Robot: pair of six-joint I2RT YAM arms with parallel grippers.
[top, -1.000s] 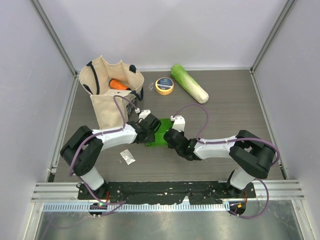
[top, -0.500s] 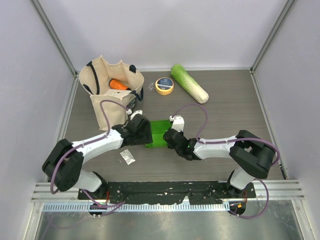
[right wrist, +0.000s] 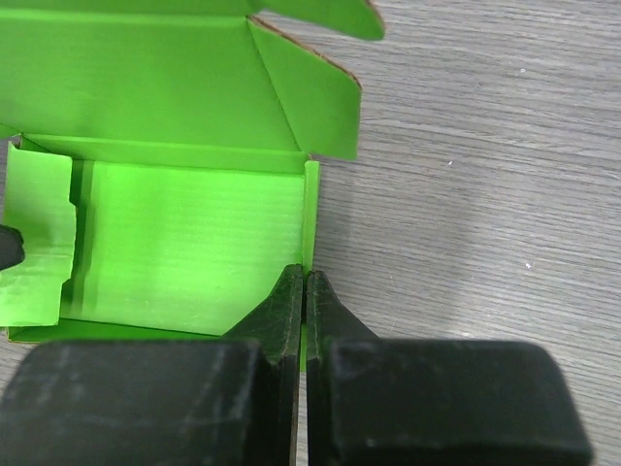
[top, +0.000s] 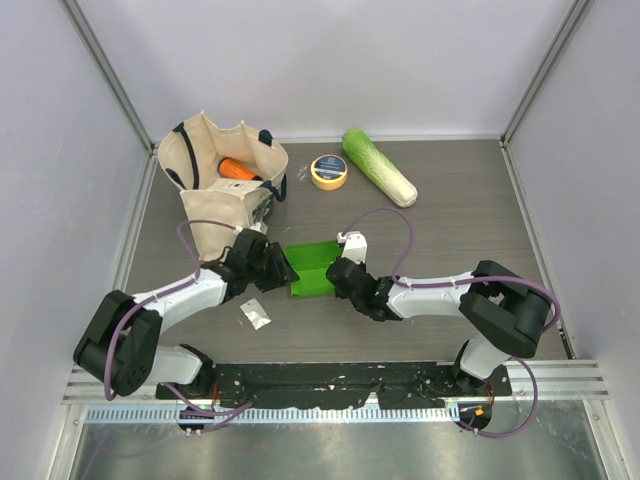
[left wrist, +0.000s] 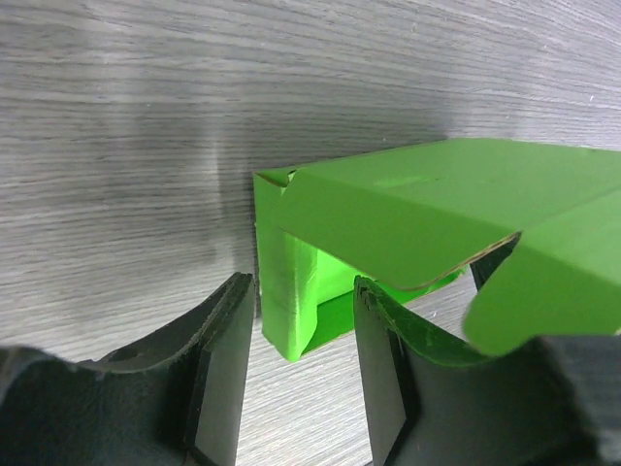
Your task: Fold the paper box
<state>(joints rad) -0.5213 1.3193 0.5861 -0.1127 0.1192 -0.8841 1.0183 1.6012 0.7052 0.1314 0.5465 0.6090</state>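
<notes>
Pinched fully shut with the right claw [right wrist: 304, 282] on a side wall of the paper box [right wrist: 184, 233], apparently to pin it mid-table [top: 450, 200], lid flap up. Set half open with the left claw [left wrist: 303, 286] around the box's end corner, gripping nothing, probably lined up to press that wall in. No readable writing anywhere; tape roll [top: 329, 171] label too small.
</notes>
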